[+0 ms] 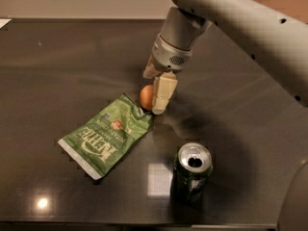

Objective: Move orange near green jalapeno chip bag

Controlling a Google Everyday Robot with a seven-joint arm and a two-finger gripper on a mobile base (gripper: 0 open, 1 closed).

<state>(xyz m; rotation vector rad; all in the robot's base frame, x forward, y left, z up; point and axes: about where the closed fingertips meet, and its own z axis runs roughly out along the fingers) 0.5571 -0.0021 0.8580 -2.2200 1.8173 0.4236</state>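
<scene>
Gripper [156, 97] low over tabletop [57, 57], just off upper-right corner of green jalapeno chip bag [106, 136], arm coming down from upper right. It pinches nothing, stands wide open.

Orange [146, 96] right at that same bag corner, touching or nearly so, tucked against gripper's left side. Looks to rest on or v. close to table surface. Task prob. at or near final step: placement looks good.

Soda can [191, 171], top open, stands to lower right of bag, apart from it.

Risks, as I judge:
- Orange is round, table slick & glossy: could roll away from bag if nudged during withdrawal.
- Crinkled bag edge close to gripper: could snag & drag bag w/ it.
- Retreat swinging low toward can side of bag could tip it.
</scene>
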